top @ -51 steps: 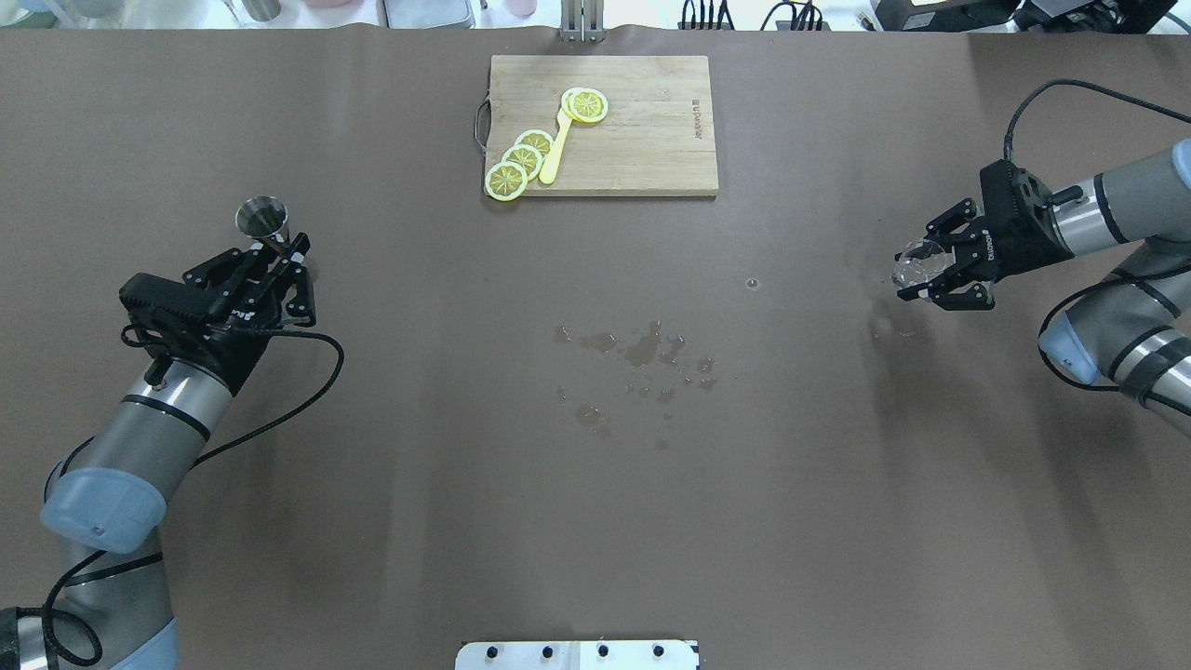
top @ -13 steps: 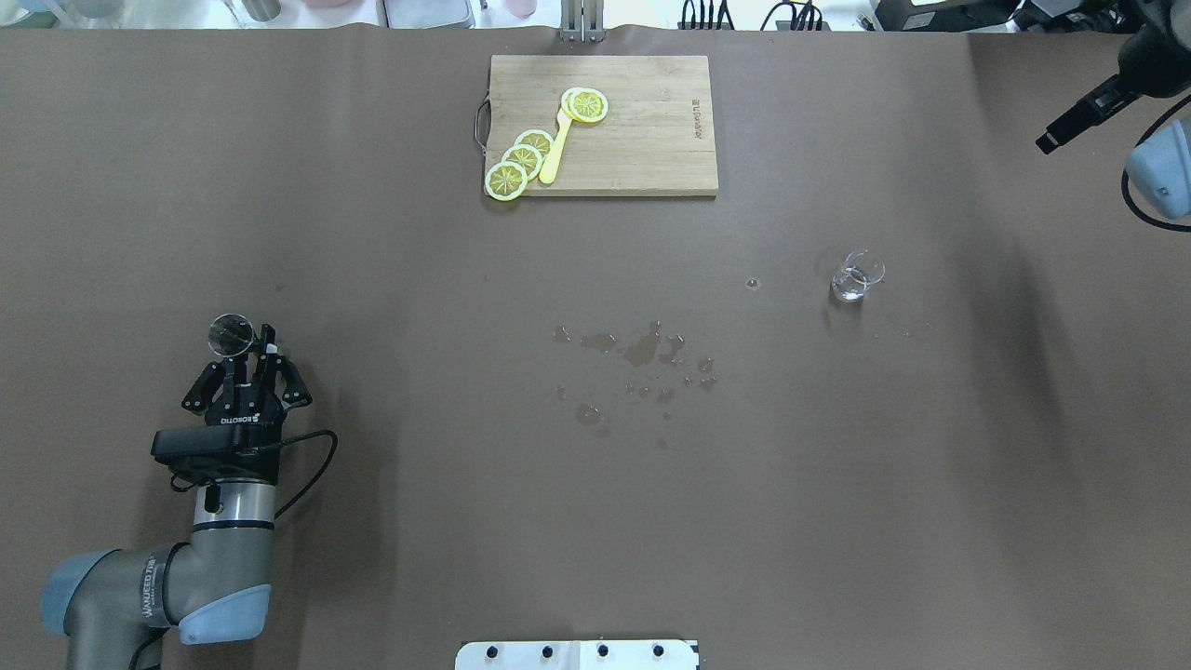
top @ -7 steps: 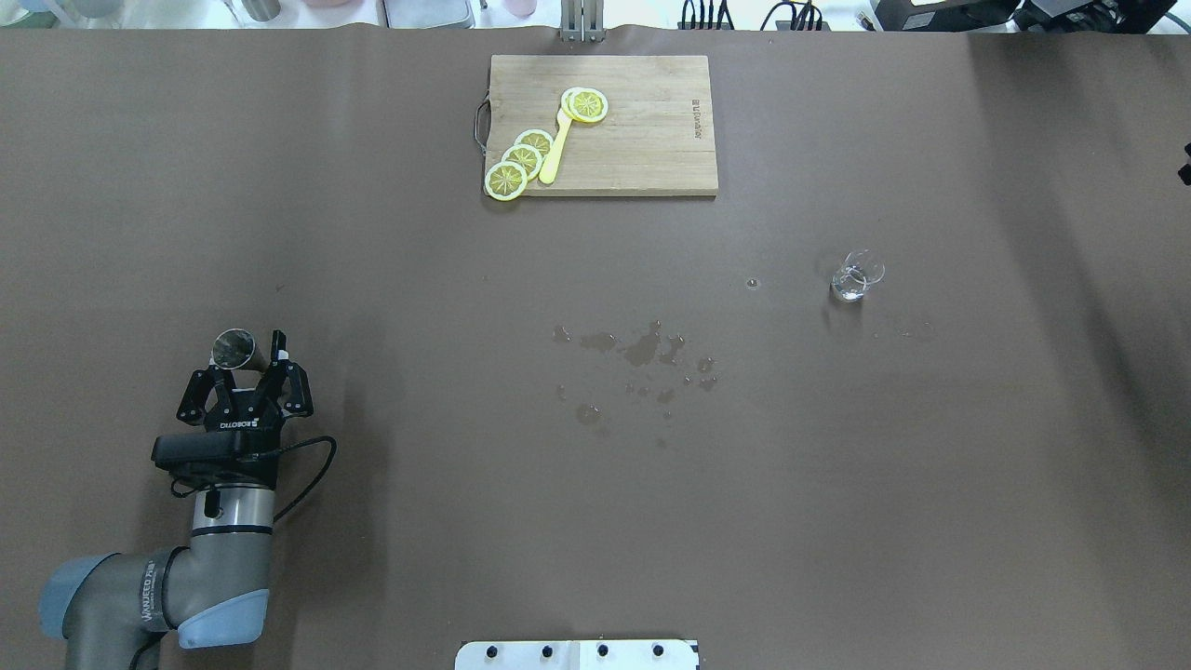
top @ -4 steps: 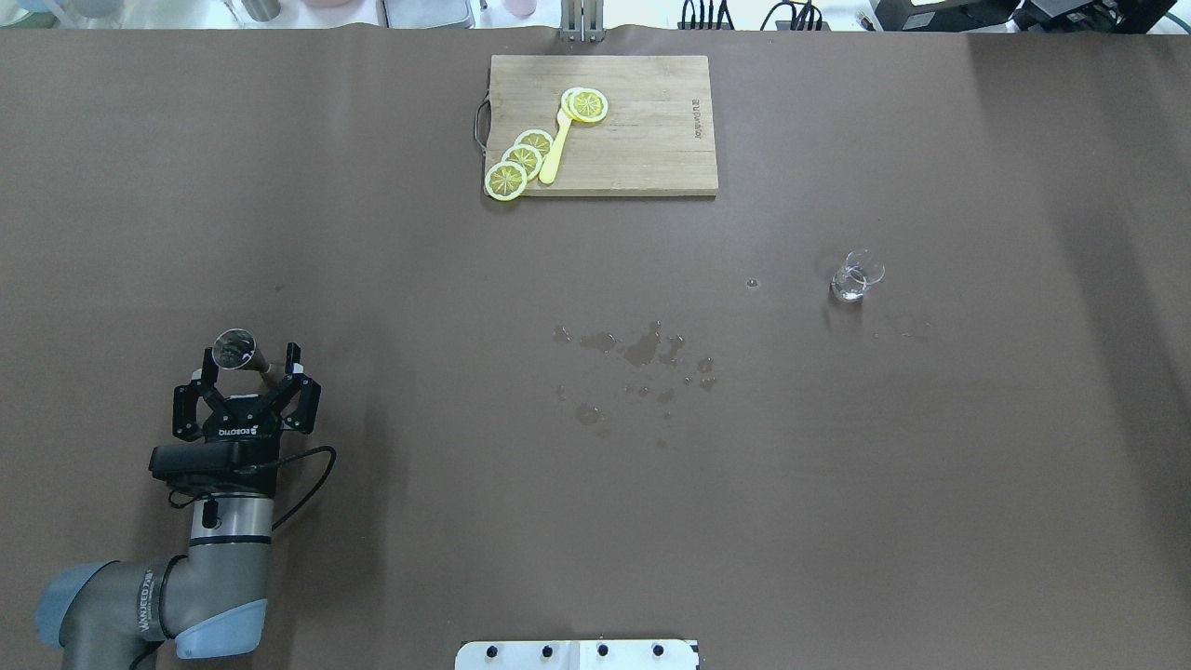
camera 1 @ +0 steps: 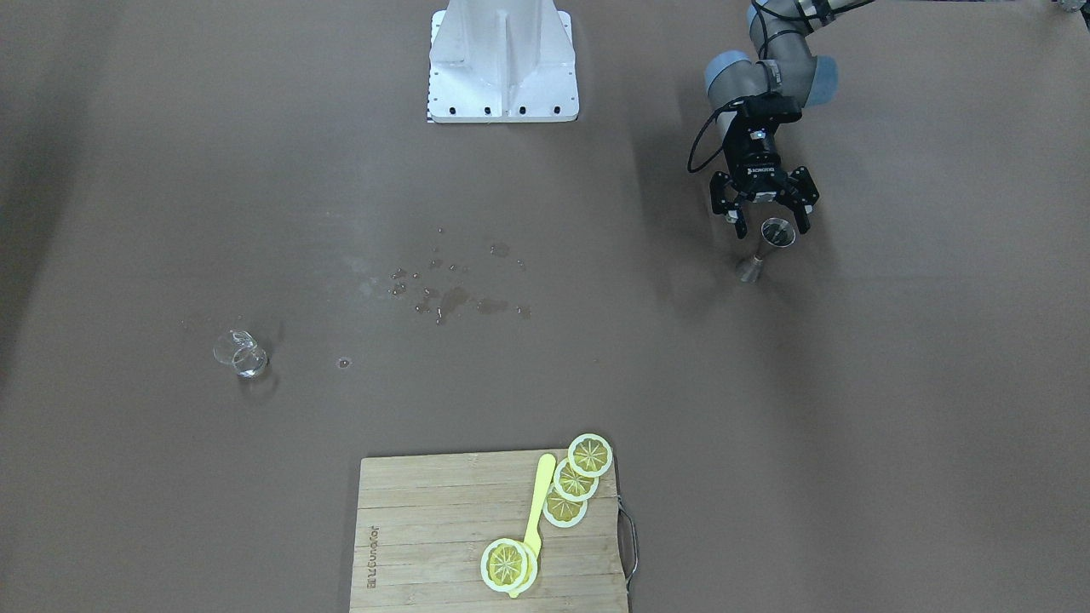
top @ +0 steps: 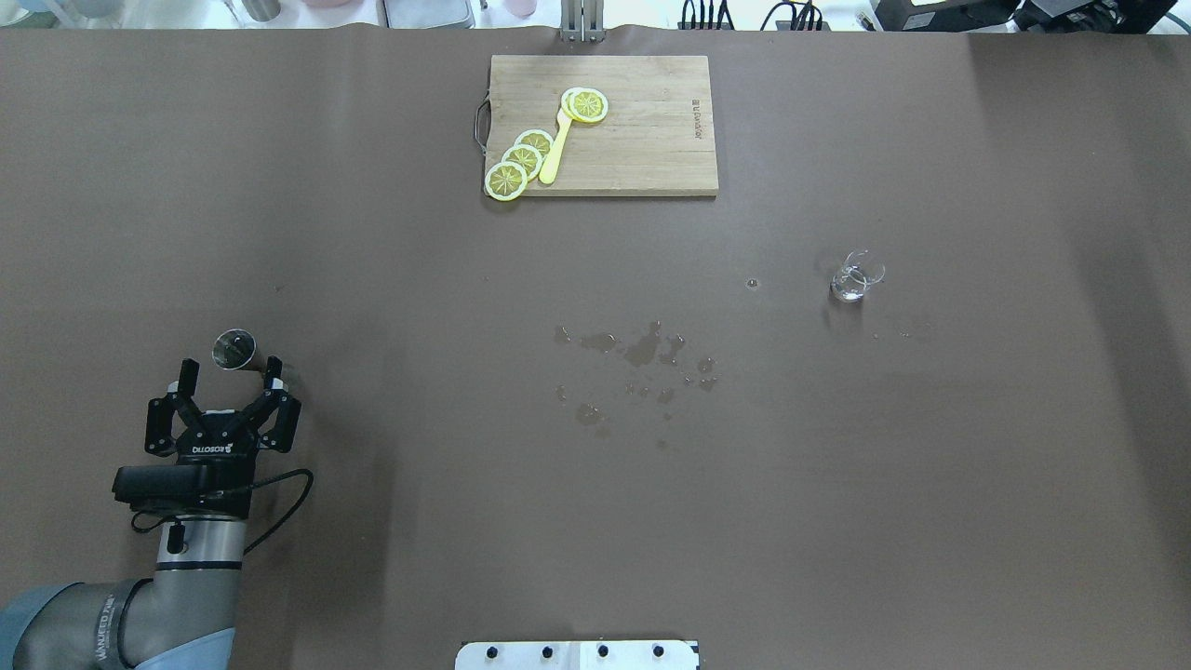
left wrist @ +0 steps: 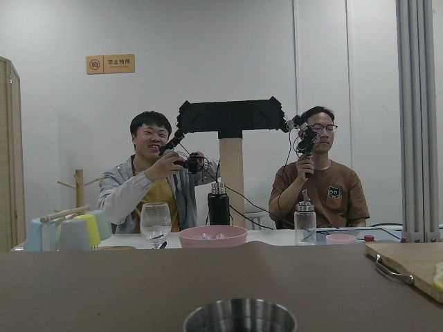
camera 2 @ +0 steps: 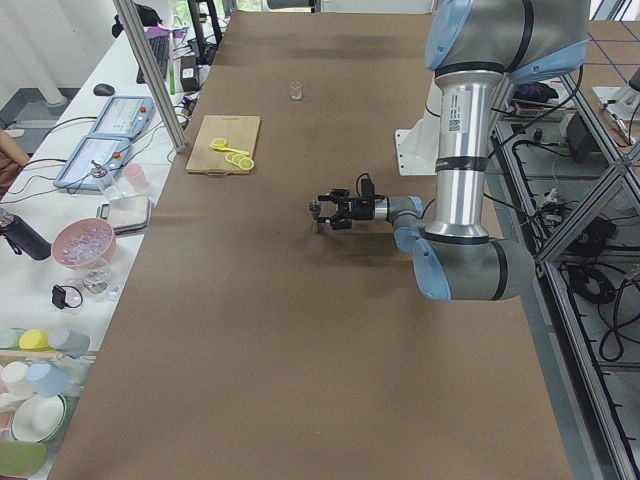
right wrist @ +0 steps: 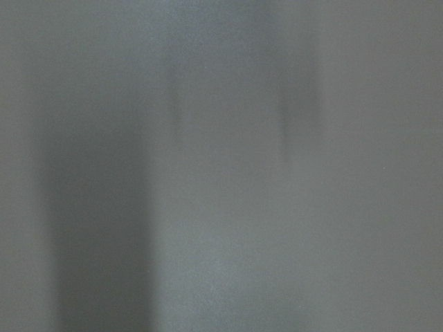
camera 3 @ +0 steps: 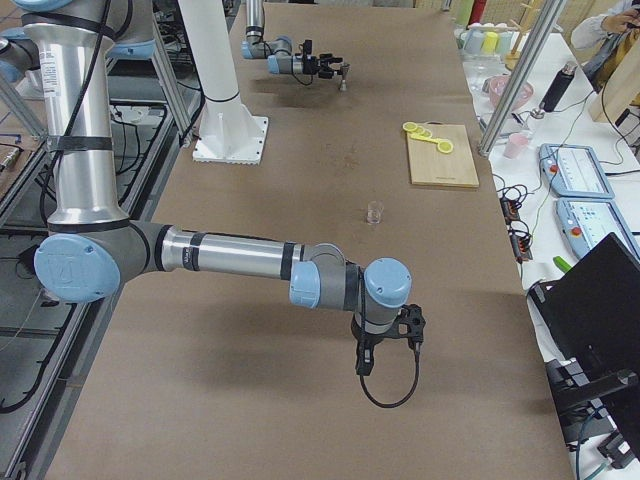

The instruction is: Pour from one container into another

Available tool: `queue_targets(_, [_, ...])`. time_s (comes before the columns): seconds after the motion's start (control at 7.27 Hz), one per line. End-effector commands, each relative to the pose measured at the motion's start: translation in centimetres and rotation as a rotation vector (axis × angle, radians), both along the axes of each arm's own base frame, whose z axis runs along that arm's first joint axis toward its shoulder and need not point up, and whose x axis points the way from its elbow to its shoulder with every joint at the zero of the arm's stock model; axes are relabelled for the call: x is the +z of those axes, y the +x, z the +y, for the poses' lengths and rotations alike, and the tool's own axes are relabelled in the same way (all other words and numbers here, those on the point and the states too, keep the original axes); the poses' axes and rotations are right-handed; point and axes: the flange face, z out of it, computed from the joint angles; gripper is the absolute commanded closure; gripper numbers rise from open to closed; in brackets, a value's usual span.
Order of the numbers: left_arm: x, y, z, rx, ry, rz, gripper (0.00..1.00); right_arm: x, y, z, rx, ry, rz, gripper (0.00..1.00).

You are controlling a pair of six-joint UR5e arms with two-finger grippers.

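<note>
The steel hourglass jigger (top: 234,348) stands upright on the brown table at the near left, and its rim (left wrist: 240,316) fills the bottom of the left wrist view. My left gripper (top: 231,366) is open just behind it, fingers apart on either side and not touching; the front view shows the same gripper (camera 1: 771,224) and jigger (camera 1: 769,245). The small clear glass cup (top: 855,277) stands alone at the right, also seen as the cup (camera 1: 239,354). My right gripper (camera 3: 388,345) shows only in the right side view, pointing down; whether it is open or shut I cannot tell.
A wooden cutting board (top: 651,140) at the far middle carries lemon slices (top: 521,160) and a yellow utensil (top: 555,154). Wet droplets (top: 642,351) mark the table's centre. The white robot base plate (top: 577,654) sits at the near edge.
My left gripper opened off the jigger and drew back toward the robot, leaving it standing. The right arm set the glass cup down earlier and left the overhead view.
</note>
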Motion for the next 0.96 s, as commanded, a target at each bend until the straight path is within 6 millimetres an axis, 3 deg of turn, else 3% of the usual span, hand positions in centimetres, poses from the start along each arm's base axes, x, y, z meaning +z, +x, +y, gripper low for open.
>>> queue_targets(0.0, [-1.7,-1.7,1.2,0.023,0.005,0.026,0.01,-0.1,0.2,-0.1,-0.009,0.014,0.019,0.0])
queue_targets(0.55, [-6.2,-7.5,1.5,0.033,0.001,-0.003,0.01,-0.8,0.2,-0.2,-0.01,0.03,0.025,0.0])
queue_targets(0.83, [-10.3,-8.5,1.4,0.075,-0.032,0.023,0.01,-1.9,0.2,-0.1,-0.008,0.051,0.027,0.0])
